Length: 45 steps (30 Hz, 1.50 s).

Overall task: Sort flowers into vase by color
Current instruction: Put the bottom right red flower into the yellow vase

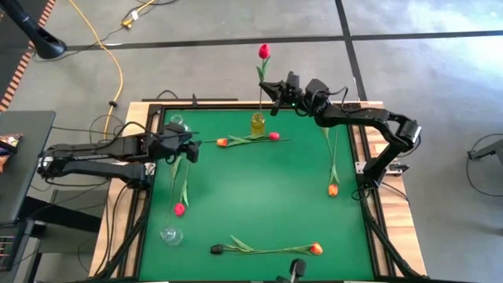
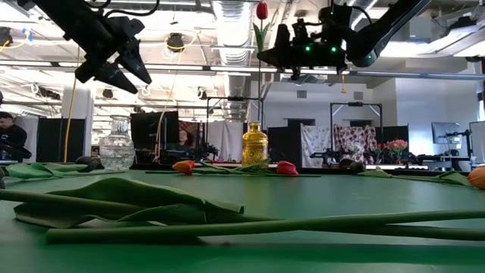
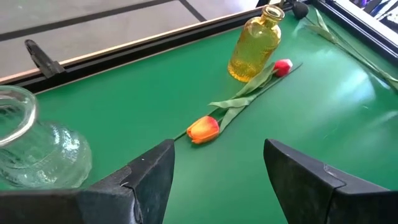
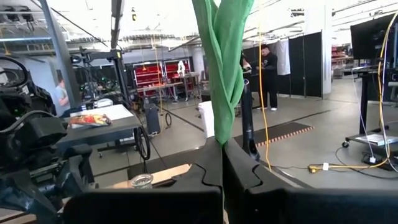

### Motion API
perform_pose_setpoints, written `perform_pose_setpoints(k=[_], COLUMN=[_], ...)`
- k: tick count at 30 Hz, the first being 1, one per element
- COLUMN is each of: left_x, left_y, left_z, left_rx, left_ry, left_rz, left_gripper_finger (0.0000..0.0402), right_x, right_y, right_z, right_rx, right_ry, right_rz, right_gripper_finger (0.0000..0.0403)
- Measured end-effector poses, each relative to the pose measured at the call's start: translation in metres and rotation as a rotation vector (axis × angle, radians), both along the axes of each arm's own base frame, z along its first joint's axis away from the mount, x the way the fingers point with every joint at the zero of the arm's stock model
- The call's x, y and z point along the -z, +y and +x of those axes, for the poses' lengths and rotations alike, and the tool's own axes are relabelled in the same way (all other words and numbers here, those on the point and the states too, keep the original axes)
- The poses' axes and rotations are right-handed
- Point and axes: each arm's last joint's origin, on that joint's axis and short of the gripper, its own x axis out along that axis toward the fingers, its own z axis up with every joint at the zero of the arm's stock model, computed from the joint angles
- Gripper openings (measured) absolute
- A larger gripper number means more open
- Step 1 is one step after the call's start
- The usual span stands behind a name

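A red tulip [image 1: 264,51] stands upright with its stem's lower end in the yellow vase [image 1: 258,123] at the table's far side. My right gripper [image 1: 273,97] is shut on this stem, high above the vase [image 2: 255,144]. My left gripper [image 3: 217,168] is open and hovers over the table's left part, near the clear vase [image 1: 177,122]. In front of it an orange tulip [image 3: 203,129] and a red tulip [image 3: 283,66] lie flat and crossed on the mat. More tulips lie flat: a red-pink one [image 1: 179,209], an orange one [image 1: 333,189], and a near-black [image 1: 217,249] with an orange [image 1: 316,249]. My right gripper pinches the red tulip's stem between its two fingers, at the base of the leaves [image 4: 222,134], about midway up the stem. The fingers come level from the table's right side, across the stem. The tulip stays upright, head [image 2: 261,10] above the fingers, lower end in the yellow vase.
A second clear vase [image 1: 171,234] stands near the table's left near corner. A black frame [image 1: 149,106] borders the green mat. The mat's middle [image 1: 259,189] is free. People stand in the room beyond the table.
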Motion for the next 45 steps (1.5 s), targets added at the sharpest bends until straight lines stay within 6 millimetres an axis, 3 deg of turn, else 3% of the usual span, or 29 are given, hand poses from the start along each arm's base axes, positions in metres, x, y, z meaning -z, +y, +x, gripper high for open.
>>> perform_pose_setpoints(k=[13, 19, 25, 37, 45], left_x=[0.000, 0.000, -0.001, -0.002, -0.003], left_y=[0.000, 0.000, -0.001, -0.001, -0.001], left_z=[0.001, 0.001, 0.002, 0.003, 0.004], left_rx=[0.017, 0.017, 0.033, 0.047, 0.049], left_ry=[-0.005, -0.007, -0.025, -0.046, -0.054], left_rz=[-0.013, -0.013, -0.034, -0.040, -0.037], left_gripper_finger=[0.0236, 0.0236, 0.0236, 0.0236, 0.0236], right_x=[0.004, 0.025, 0.034, -0.005, -0.002], right_y=[0.006, 0.000, -0.003, 0.009, 0.008], right_z=[0.006, 0.015, 0.018, 0.004, 0.005], right_rx=[0.027, 0.030, 0.027, 0.022, 0.046], right_ry=[0.036, 0.060, 0.066, -0.028, -0.010], right_rz=[0.025, 0.026, 0.062, -0.015, -0.022], right_gripper_finger=[0.0018, 0.0018, 0.0018, 0.0018, 0.0018])
